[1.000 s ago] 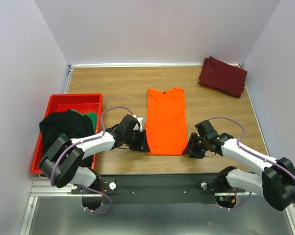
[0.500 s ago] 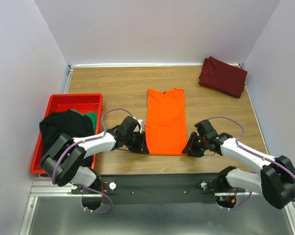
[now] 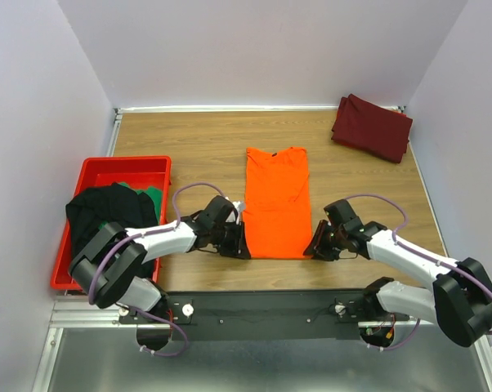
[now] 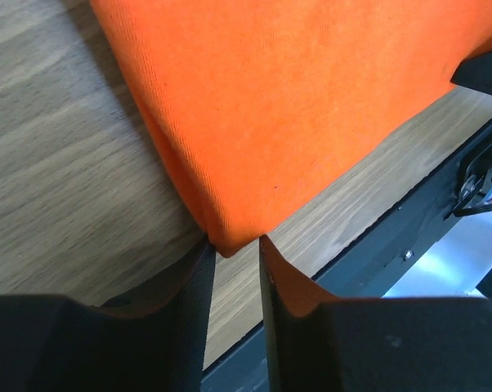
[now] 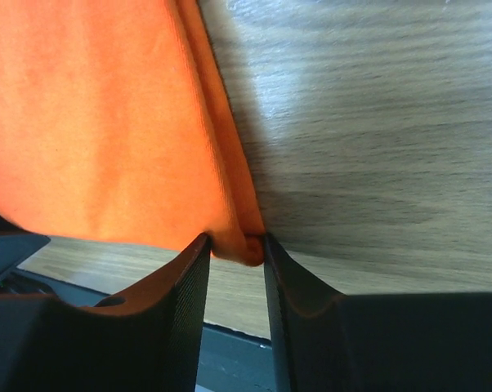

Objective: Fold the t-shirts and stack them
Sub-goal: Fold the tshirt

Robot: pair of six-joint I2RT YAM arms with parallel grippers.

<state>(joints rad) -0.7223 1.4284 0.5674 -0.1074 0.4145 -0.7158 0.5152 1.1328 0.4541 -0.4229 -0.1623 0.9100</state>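
1. Four shirts in all: one orange shirt (image 3: 276, 202), one maroon shirt (image 3: 372, 128), one black shirt (image 3: 107, 211) and one green shirt (image 3: 154, 198). There is also one red bin (image 3: 127, 162) and two arms.
2. The orange shirt lies flat in a long strip at the middle of the frame on the wooden table (image 3: 197, 139), collar towards the top. The maroon one lies folded at the upper right. The black and green ones are heaped in the bin at the left, the black spilling over its left rim.
3. The overhead view shows the left gripper (image 3: 242, 242) at the strip's lower left corner and the right gripper (image 3: 314, 249) at its lower right corner, but not how the fingers meet the cloth.
4. Left wrist view: the jaws stand narrow with the corner's tip poking between the fingertips. Whether it is pinched, I cannot tell.
5. Right wrist view: the corner's thick folded edge fills the gap and touches both fingers, and the jaws are closing on the orange cloth.
6. Both wrist views show the wood grain close up and a black rail (image 4: 409, 237) at the table's edge.
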